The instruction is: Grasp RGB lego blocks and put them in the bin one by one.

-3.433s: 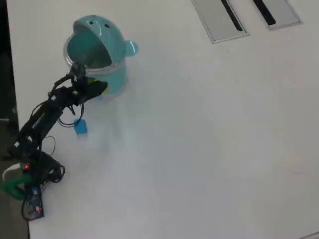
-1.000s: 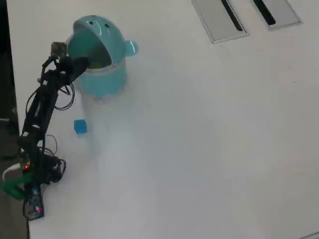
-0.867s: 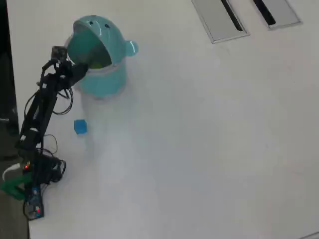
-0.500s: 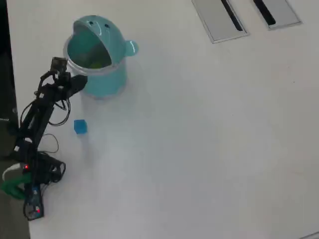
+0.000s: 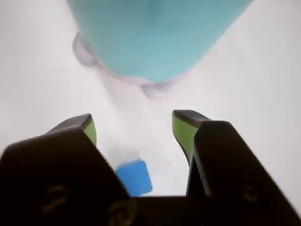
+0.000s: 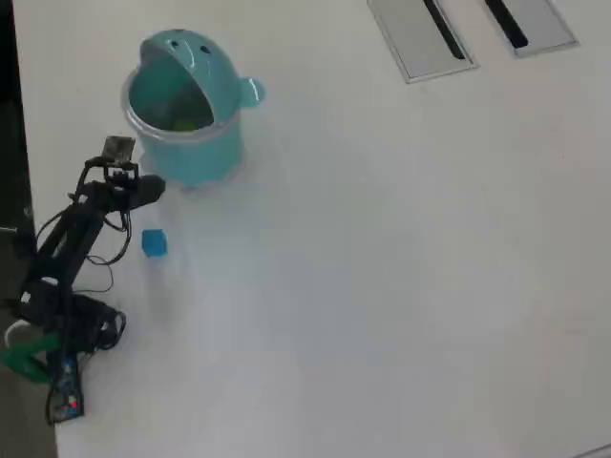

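Where it earlier reached over the bin (image 6: 181, 157), tool (image 5: 136, 125) now withdrawn, spread empty, above blue block (image 5: 134, 177).

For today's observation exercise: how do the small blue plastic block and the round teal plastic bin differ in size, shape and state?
The small blue plastic block is far smaller than the round teal plastic bin. The block is boxy and solid; the bin is round and hollow, its lid open. Both stand on the white table.
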Available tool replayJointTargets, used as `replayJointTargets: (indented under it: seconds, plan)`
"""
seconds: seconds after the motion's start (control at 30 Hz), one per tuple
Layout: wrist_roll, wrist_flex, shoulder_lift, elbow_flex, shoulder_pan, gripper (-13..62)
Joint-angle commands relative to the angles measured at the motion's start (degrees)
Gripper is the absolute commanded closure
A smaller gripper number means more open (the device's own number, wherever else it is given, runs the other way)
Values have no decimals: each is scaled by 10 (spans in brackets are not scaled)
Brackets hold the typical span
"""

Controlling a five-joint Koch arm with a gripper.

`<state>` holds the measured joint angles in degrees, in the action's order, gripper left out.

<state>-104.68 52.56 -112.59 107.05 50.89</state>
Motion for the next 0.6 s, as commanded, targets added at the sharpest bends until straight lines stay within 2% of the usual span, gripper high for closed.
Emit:
replayJointTargets:
  seconds: [0.0,0.57]
  plan:
    - [-13,-10,-21,-12,-3,195]
    - [-20,-30,-49,163,-3,196]
